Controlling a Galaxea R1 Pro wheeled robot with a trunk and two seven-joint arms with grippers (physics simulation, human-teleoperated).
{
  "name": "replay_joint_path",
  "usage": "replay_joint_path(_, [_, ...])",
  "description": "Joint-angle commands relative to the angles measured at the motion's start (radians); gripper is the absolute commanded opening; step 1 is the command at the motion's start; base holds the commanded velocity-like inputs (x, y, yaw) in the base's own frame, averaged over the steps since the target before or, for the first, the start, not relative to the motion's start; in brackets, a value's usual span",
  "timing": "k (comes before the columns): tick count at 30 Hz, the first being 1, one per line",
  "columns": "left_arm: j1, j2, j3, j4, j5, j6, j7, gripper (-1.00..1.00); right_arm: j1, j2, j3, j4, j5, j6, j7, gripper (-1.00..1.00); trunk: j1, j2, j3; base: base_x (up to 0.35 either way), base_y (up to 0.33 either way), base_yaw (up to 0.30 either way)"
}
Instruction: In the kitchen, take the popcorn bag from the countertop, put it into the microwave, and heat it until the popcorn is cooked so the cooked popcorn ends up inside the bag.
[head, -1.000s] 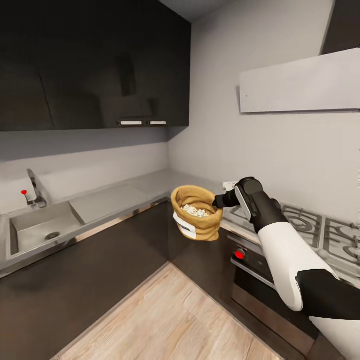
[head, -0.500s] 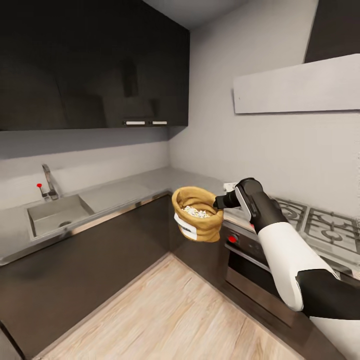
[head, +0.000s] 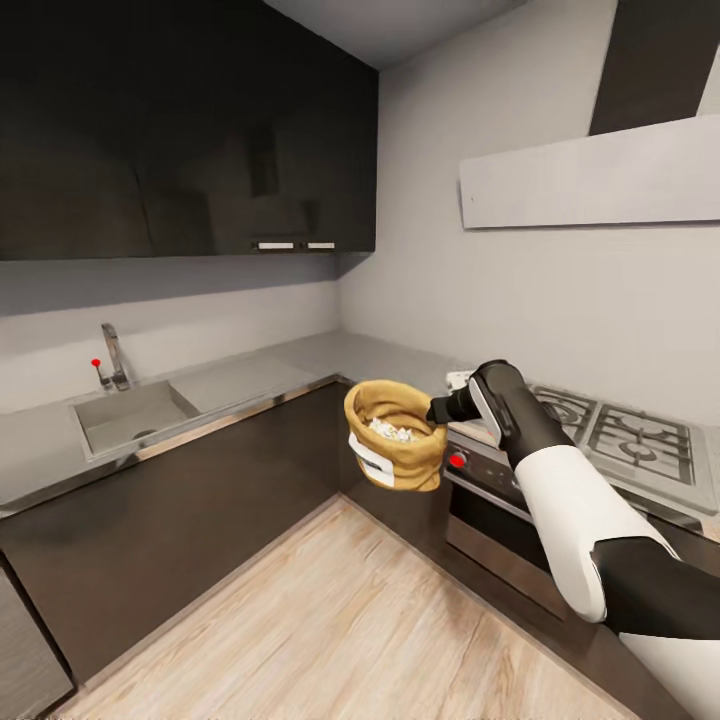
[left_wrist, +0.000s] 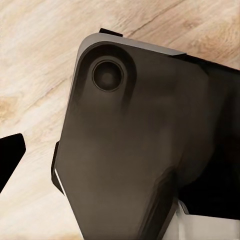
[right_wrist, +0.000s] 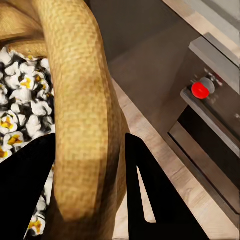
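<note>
The orange-brown popcorn bag (head: 395, 448) hangs in the air over the wood floor, in front of the counter corner, its white label facing down-left. Pale popcorn (head: 392, 430) fills it. My right gripper (head: 437, 408) is shut on the bag's rolled rim at its right side. In the right wrist view the rim (right_wrist: 82, 115) runs between the two black fingers (right_wrist: 155, 200), with white-and-yellow popped pieces (right_wrist: 20, 110) inside. The light-grey countertop (head: 250, 372) runs along the back wall. The microwave is out of view. The left wrist view shows one black fingertip (left_wrist: 10, 156) over the floor beside a dark part of the robot.
A sink (head: 135, 415) with a tap (head: 115, 355) is set in the counter at left. Right of the bag are a gas hob (head: 610, 430) and a dark oven with a red knob (head: 457, 461). Dark wall cabinets (head: 180, 130) hang above, and a grey hood (head: 590, 180) over the hob.
The whole picture has shifted, so the camera has moved: sink and hob slid across the view. The bag stays held in my right gripper at the same spot relative to the arm.
</note>
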Motion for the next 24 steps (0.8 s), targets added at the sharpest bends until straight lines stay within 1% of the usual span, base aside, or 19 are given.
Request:
replay_joint_path(1, [0.000, 0.000, 0.002, -0.001, 0.006, -0.001, 0.000, 1.00, -0.001, 0.000, 0.001, 0.000, 0.010, 0.003, 0.008, -1.00, 0.000, -0.001, -0.001, 0.000, 0.000, 0.000])
replay_joint_path(4, [0.000, 0.000, 0.002, -0.001, 0.005, -0.003, 0.000, 1.00, -0.001, 0.000, 0.001, 0.001, 0.010, 0.003, 0.008, -1.00, 0.000, -0.001, -0.001, -0.002, 0.000, 0.000])
replay_joint_path(6, [0.000, 0.000, 0.002, -0.001, 0.005, -0.002, 0.000, 1.00, -0.001, 0.000, 0.001, 0.002, 0.010, 0.003, 0.008, -1.00, 0.000, -0.001, -0.001, -0.152, 0.000, 0.000])
replay_joint_path(15, [0.000, -0.002, 0.002, -0.001, 0.006, -0.001, 0.000, 1.00, -0.001, 0.000, 0.000, 0.003, 0.010, 0.003, 0.010, -1.00, 0.000, -0.001, -0.001, -0.328, 0.000, 0.000])
replay_joint_path(18, [0.000, -0.001, 0.002, -0.001, 0.006, -0.001, 0.000, 1.00, -0.001, -0.009, 0.001, 0.004, 0.010, 0.003, 0.013, -1.00, 0.000, -0.001, -0.001, -0.345, 0.000, 0.000])
replay_joint_path(19, [0.000, -0.002, 0.002, -0.001, 0.006, -0.001, 0.000, 1.00, -0.001, -0.020, 0.001, 0.004, 0.009, 0.003, 0.014, -1.00, 0.000, -0.001, -0.001, -0.345, 0.000, 0.000])
replay_joint_path(24, [0.000, -0.002, 0.002, -0.001, 0.006, -0.001, 0.000, 1.00, -0.001, -0.031, 0.001, 0.003, 0.009, 0.003, 0.015, -1.00, 0.000, -0.001, -0.001, -0.345, 0.000, 0.000])
